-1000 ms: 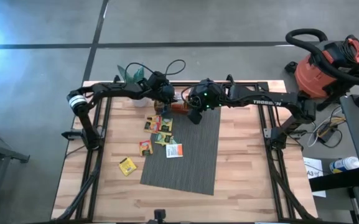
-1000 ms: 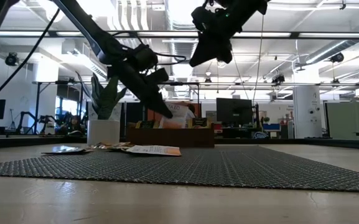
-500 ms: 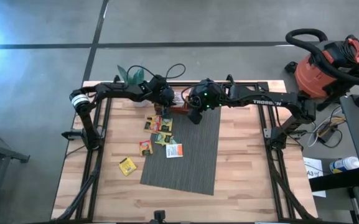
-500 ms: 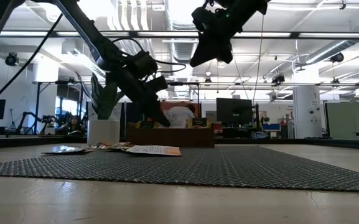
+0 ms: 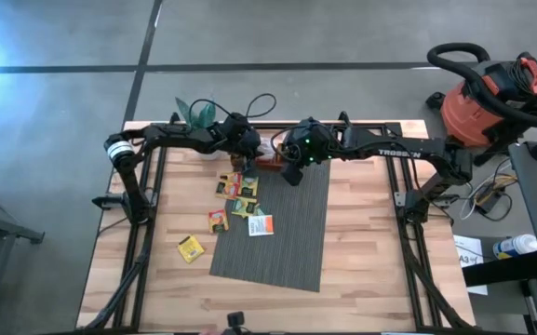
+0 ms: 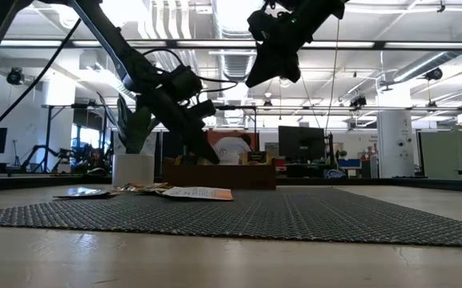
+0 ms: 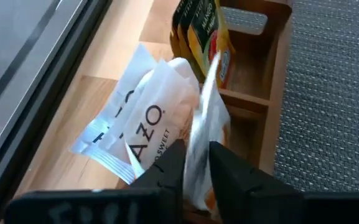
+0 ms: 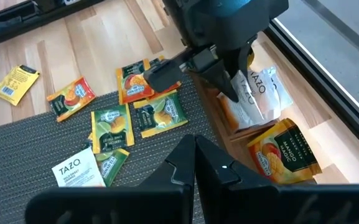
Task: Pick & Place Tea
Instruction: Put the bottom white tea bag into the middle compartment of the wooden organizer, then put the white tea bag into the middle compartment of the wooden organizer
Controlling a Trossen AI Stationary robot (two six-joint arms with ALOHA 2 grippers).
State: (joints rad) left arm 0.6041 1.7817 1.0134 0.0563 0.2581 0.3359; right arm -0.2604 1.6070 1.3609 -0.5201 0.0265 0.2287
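- In the lower left part of the high view, a single yellow tea bag (image 5: 191, 247) lies on the bare wooden table (image 5: 370, 242), apart from the others; it seems not yet collected.
- A little to the right, more tea bags (image 5: 238, 195) lie loosely on the left edge of the grey mat (image 5: 282, 237), yellow, green, and one white with orange (image 5: 261, 224). They are thin, flat, square paper packets, and some overlap. I judge they wait there to be picked one after another.
- Above them, at the top of the mat, the left gripper (image 7: 195, 163) points down into the brown wooden tray (image 7: 272, 74). Its dark fingers are slightly spread, with a white packet (image 7: 207, 112) standing on its edge between them. Whether they pinch it or are letting it go, I cannot tell.
- In the same compartment other white packets (image 7: 139, 124) lean crumpled against each other; the next compartment holds yellow-green ones (image 7: 201, 25), so the tray seems to sort by kind. Its walls are smooth, stiff wood.
- To the right, the right gripper (image 8: 195, 163) hangs above the mat, near the tray, holding nothing, its fingers pressed together. It seems to wait.
- The mat is a woven, ribbed rectangle that probably stops the packets from sliding.
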